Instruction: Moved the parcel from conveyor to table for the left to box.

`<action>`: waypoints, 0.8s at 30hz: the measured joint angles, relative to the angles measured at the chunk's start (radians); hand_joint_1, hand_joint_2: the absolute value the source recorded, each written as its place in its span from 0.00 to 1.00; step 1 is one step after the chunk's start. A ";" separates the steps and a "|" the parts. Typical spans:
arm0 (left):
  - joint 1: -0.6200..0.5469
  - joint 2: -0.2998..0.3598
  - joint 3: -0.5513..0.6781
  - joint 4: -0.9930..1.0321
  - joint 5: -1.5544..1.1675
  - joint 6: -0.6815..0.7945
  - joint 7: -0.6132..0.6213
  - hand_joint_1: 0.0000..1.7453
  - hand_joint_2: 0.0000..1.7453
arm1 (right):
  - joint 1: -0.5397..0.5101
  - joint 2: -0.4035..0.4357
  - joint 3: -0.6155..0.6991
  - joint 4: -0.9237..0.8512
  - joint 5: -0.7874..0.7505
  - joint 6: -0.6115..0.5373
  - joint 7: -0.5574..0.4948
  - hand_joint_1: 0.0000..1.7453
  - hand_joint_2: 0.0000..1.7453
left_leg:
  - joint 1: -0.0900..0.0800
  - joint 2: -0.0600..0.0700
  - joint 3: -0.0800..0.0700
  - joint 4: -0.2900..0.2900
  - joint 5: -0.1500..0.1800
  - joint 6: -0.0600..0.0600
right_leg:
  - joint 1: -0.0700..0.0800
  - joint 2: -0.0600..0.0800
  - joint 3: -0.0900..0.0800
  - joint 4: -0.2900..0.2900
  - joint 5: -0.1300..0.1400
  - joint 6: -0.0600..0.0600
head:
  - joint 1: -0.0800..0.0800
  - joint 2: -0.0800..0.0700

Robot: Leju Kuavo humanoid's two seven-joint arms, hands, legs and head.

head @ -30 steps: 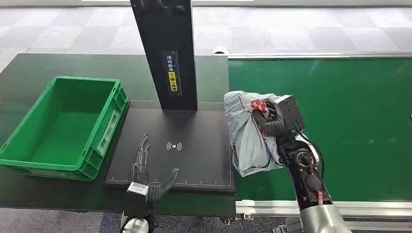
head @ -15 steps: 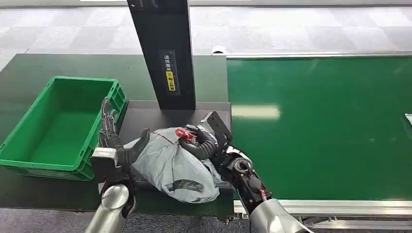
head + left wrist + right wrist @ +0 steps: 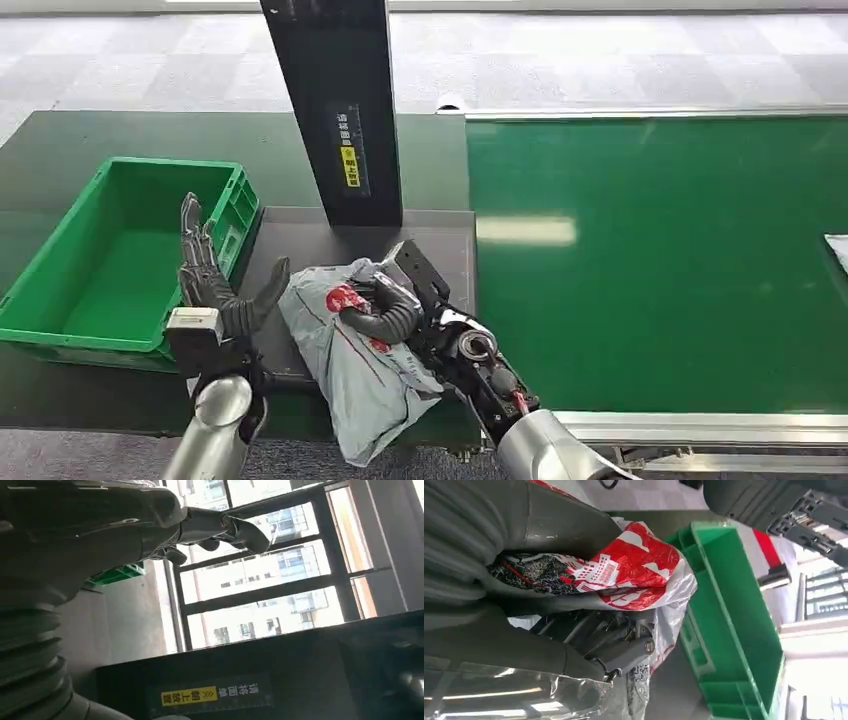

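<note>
The parcel (image 3: pixel 350 350) is a grey plastic bag with red print, lying over the black scan pad (image 3: pixel 300 245) on the table, its lower end hanging past the front edge. My right hand (image 3: pixel 385 312) grips its top; the right wrist view has the bag (image 3: pixel 634 565) bunched in dark fingers (image 3: pixel 589 635). My left hand (image 3: pixel 215 285) stands open just left of the parcel, fingers spread upward beside the green box (image 3: pixel 110 250), thumb toward the bag. Spread fingers (image 3: pixel 220 527) appear in the left wrist view, holding nothing.
A tall black scanner post (image 3: pixel 340 110) rises behind the pad. The green conveyor belt (image 3: pixel 660 260) runs on the right, with a pale item (image 3: pixel 838 250) at its far right edge. The green box (image 3: pixel 729 615) is empty.
The right hand has brought the parcel from the belt leftward onto the scan pad and turned it. The left hand rose from the front edge and now stands open between parcel and box.
</note>
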 measured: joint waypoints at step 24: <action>0.079 -0.003 0.084 -0.225 -0.109 -0.102 0.114 0.00 1.00 | -0.070 -0.058 0.102 -0.160 0.319 -0.701 0.085 0.00 1.00 | 0.000 0.000 0.001 0.000 0.000 0.000 | -0.001 0.000 -0.001 -0.001 0.000 0.000 | 0.000 0.000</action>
